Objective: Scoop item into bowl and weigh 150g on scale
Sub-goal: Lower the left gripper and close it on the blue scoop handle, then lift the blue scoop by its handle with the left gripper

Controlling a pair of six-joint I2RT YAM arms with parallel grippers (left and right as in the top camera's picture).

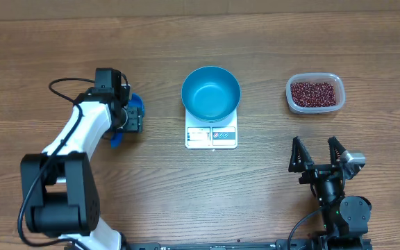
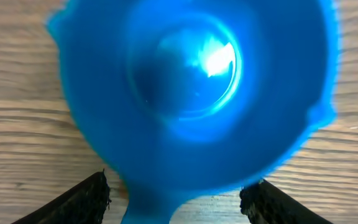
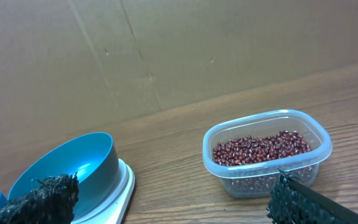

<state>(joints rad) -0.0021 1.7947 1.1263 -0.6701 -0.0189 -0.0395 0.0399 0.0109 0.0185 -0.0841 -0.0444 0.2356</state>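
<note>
- The bowl [image 1: 211, 92] is sitting empty on the scale [image 1: 211, 135] at mid-table [image 1: 255, 201], covering the platform's 12 o'clock part. The display strip is showing along the 6 o'clock edge.
- The beans [image 1: 315, 93] are lying in a clear tub [image 1: 292, 97] at 3 o'clock from the bowl, well apart from it. None are showing in the bowl.
- The left gripper [image 1: 127, 118] is hanging over a blue scoop [image 1: 137, 105] at 9 o'clock from the bowl. In the wrist view the scoop's cup [image 2: 197, 93] is filling the frame, its handle pointing toward 6 o'clock.
- The left fingers [image 2: 73, 202] are standing wide apart, one on each side of the scoop. They appear to be clear of it, though the close, blurred view is leaving contact uncertain.
- The right gripper [image 1: 318, 149] is waiting at 6 o'clock from the tub with its jaws spread fully, holding nothing.
- From the right wrist, the fingers [image 3: 42, 199] are framing the tub of beans [image 3: 260, 149], with the bowl [image 3: 67, 168] at 9 o'clock.
</note>
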